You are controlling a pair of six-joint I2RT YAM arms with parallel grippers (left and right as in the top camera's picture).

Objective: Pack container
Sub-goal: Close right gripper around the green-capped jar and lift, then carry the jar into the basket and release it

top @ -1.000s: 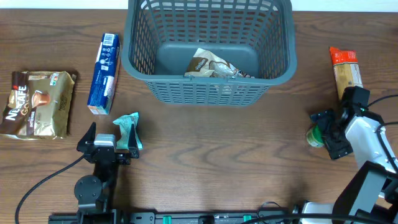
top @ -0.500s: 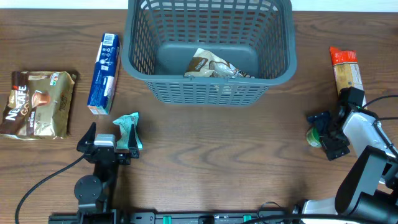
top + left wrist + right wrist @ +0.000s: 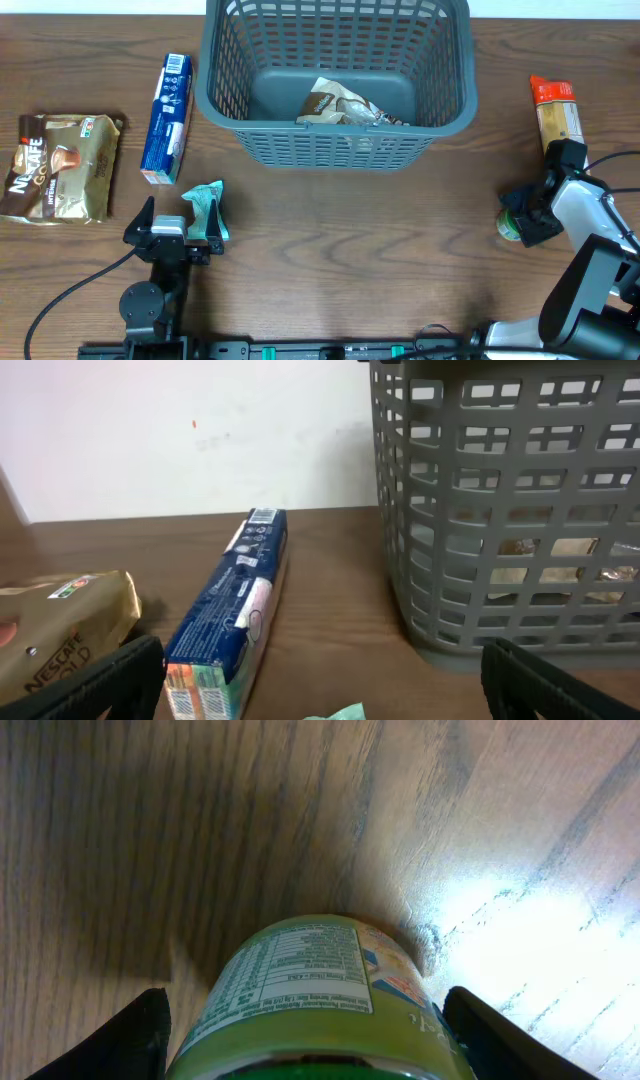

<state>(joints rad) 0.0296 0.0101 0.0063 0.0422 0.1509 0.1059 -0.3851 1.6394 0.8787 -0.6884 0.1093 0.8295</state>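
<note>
The basket point(image 3: 338, 145) sits at the far middle of the table with one packet point(image 3: 345, 105) lying in it. Over on the right, the right gripper point(image 3: 522, 213) pinches a green bottle point(image 3: 310, 990) standing on the wood. The left gripper point(image 3: 172, 222) rests spread wide, a teal packet point(image 3: 207, 208) just beside it.

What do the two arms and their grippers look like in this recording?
The left arm is black throughout, with a pale block behind the left gripper and a black cable trailing from its base. The right arm has a rounded white link between black joints, and the right gripper is black. The fingers are matte black wedges. No markings are legible.
</note>
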